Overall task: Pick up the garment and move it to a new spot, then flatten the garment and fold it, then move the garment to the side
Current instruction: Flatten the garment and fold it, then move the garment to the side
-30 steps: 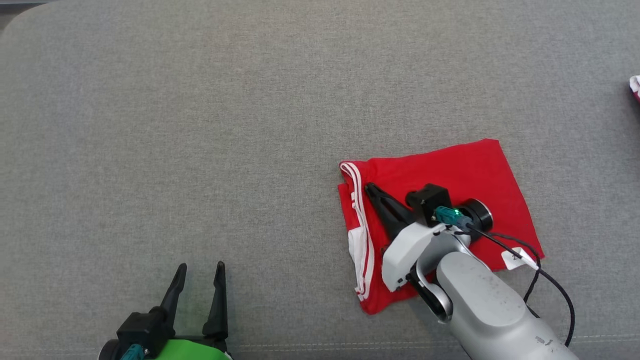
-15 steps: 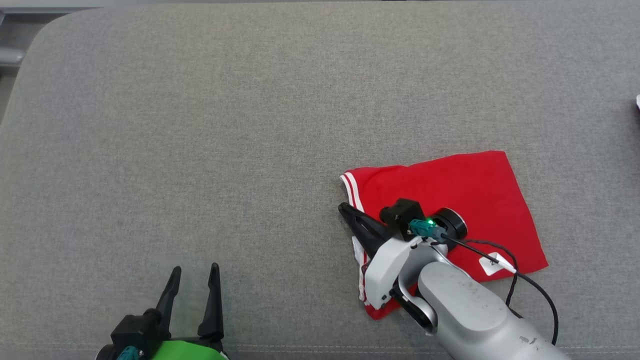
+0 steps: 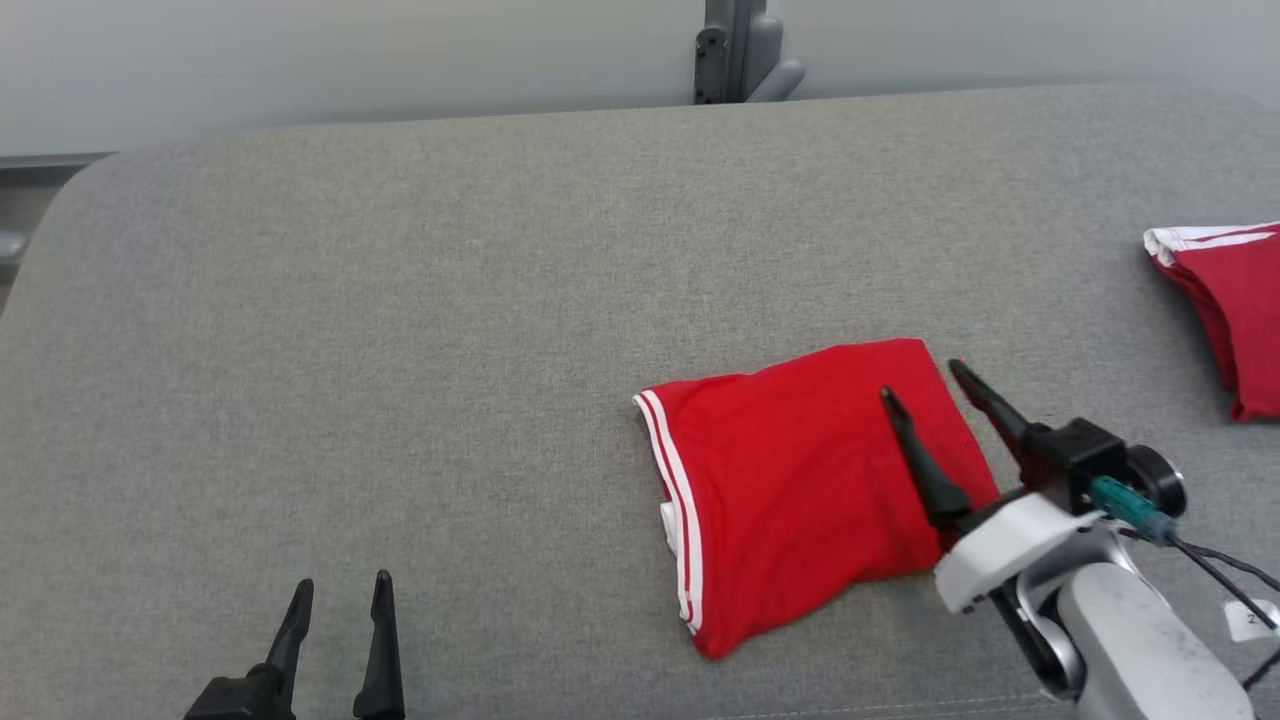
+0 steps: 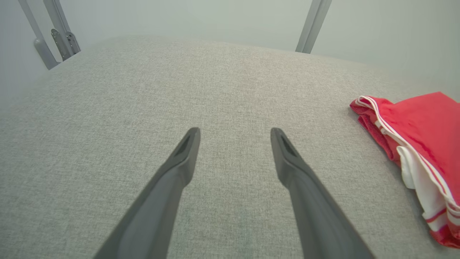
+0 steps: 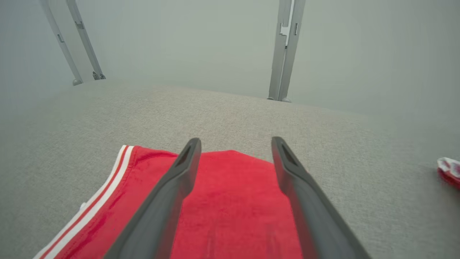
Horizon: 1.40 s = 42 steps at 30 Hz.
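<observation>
The left gripper hangs over the near left of the grey woven fabric surface, its two dark fingers spread and holding nothing. At the near right, the right gripper was clamped shut and pressed on the cloth a second ago. Now its fingers stand wide apart and empty, drawn back over the garment's right edge. The head camera has also tilted up, so the scene's shift in view is not the cloth travelling.

The folded red garment with white stripes along its hem lies flat, right of centre, hem to the left. Released this way, it looks folded and set down, so the task seems close to done.

A small white tag on the right arm's cable bears a mark too small to read. No brand shows on the cloth.

Farther right lies a second red striped garment, and beyond the far edge stands a grey metal post.
</observation>
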Motion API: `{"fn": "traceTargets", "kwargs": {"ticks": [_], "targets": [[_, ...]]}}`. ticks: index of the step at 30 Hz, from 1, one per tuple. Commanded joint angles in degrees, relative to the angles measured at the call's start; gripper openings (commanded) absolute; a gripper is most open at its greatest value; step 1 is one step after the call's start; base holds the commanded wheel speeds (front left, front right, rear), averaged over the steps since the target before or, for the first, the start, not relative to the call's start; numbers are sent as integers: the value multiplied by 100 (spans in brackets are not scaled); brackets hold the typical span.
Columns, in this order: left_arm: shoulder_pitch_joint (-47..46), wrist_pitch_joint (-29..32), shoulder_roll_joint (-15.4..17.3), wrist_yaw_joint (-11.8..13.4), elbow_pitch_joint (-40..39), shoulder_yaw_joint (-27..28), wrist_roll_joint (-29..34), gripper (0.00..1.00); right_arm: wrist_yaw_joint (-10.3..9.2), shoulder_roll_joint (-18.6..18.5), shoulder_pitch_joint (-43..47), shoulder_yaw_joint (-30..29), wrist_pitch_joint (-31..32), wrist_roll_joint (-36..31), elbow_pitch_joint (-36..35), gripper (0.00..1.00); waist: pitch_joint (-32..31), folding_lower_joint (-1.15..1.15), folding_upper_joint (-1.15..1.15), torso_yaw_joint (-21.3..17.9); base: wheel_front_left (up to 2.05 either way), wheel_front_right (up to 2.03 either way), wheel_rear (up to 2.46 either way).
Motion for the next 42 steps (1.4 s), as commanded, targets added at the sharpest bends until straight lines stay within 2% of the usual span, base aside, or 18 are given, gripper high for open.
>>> {"fn": "traceTargets", "kwargs": {"ticks": [1,9,15,22,27,42], "targets": [[72,-15,7,-35,4,27,66,100,-4,-66,226,-222,-11,-86,-178,100,-323,0,52,-255,0,0,0],[158,-15,5,-98,153,181,95,100,-4,76,1516,-1600,267,-179,-1158,100,-714,0,52,-343,0,0,0],[136,-15,5,-48,333,420,159,100,-3,354,1905,-2082,205,-539,-1080,100,-737,0,52,-402,0,0,0],[203,-15,4,-134,502,567,67,100,-4,684,1732,-2301,-8,-838,-576,100,-706,0,52,-351,0,0,0],[219,-15,4,-172,523,601,75,100,-4,797,1657,-2368,-14,-910,-635,100,-681,0,52,-288,0,0,0],[140,-15,3,-193,466,508,81,100,-4,799,1618,-2056,-17,-879,-658,100,-637,0,52,-171,0,0,0]]}}
